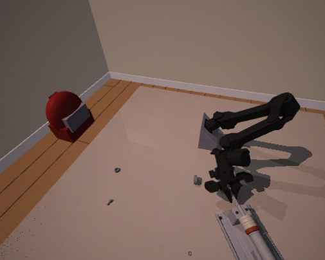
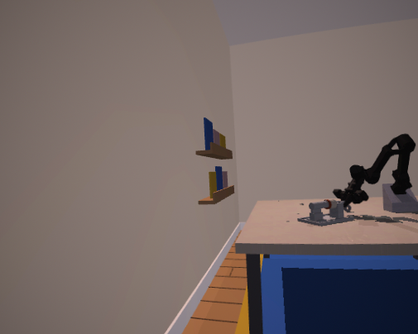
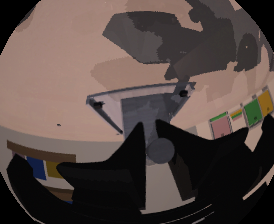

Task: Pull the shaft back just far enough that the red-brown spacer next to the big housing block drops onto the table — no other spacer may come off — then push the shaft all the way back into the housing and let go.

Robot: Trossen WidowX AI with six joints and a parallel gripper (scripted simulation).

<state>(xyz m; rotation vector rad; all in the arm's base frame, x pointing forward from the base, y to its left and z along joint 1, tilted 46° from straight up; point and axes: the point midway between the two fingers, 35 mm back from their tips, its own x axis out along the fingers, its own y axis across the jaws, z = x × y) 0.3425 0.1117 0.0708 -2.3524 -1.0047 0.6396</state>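
My gripper (image 1: pixel 233 198) (image 2: pixel 347 205) (image 3: pixel 149 125) is shut on the free end of the grey shaft (image 1: pixel 239 206) (image 3: pixel 160 151), just outside the fixture's near support block (image 1: pixel 235 217). The red-brown spacer (image 1: pixel 251 230) (image 2: pixel 329 204) sits around the shaft line, against the large grey housing (image 1: pixel 261 246) (image 2: pixel 316 205). Pale spacers (image 1: pixel 247 222) sit beside it, toward the support block. Everything stands on the grey baseplate (image 2: pixel 322 223). The shaft inside the spacers and housing is hidden. The wrist view does not show the spacers.
A grey round part (image 1: pixel 197 180) lies left of the gripper. A nut (image 1: pixel 117 169), a bolt (image 1: pixel 110 202) and a small ring (image 1: pixel 190 253) lie farther left. The arm's grey base (image 1: pixel 208 139) (image 2: pixel 400 203) stands behind. A red helmet-like object (image 1: pixel 61 107) is at far left.
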